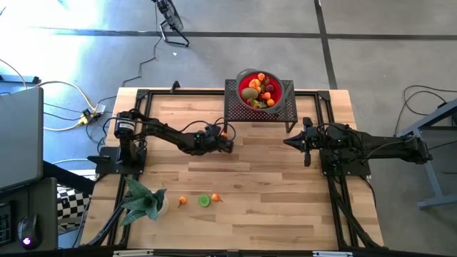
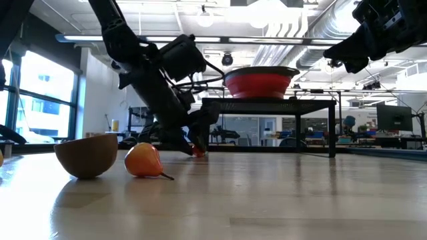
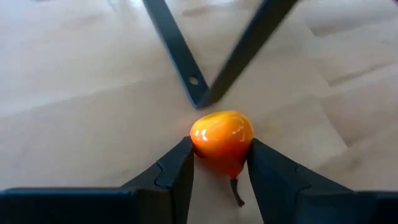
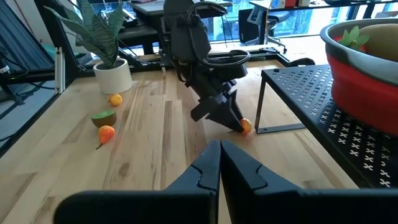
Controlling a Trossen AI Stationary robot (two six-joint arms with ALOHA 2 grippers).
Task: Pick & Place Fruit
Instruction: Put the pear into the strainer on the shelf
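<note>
- A glossy orange fruit (image 3: 222, 138) with a short dark stem lies on the tabletop (image 1: 271, 178), pinched between the left pincer's (image 3: 221, 168) two fingers, just beside the black stand's foot.
- Three loose fruits lie near the front-left edge: a small orange one (image 1: 183, 201), a green kiwi half (image 1: 204, 200) and an orange stemmed one (image 1: 216, 198).
- More fruit (image 1: 260, 91), orange, red and green, is heaped in the red bowl.
</note>
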